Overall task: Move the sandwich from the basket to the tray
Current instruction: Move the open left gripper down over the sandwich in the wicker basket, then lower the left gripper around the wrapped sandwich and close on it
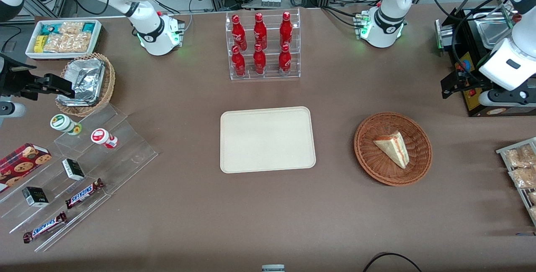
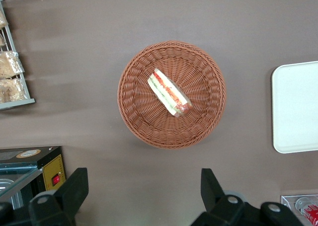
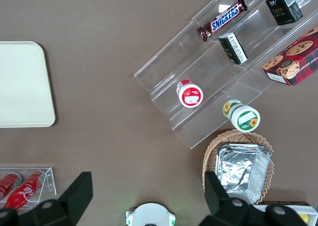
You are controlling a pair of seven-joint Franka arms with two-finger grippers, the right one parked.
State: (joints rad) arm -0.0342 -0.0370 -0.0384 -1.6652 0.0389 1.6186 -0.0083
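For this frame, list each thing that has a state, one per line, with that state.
sandwich: lying in the basket, not gripped
basket: holds only the sandwich
tray: nothing on it
gripper: open, high above the table, over the spot beside the basket
bottle rack: six red bottles standing upright
foil-lined basket: nothing on the foil

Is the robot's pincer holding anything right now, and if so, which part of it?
Nothing is held. The pincer hangs open above the table with only bare table between its fingers. The sandwich lies untouched in the basket.
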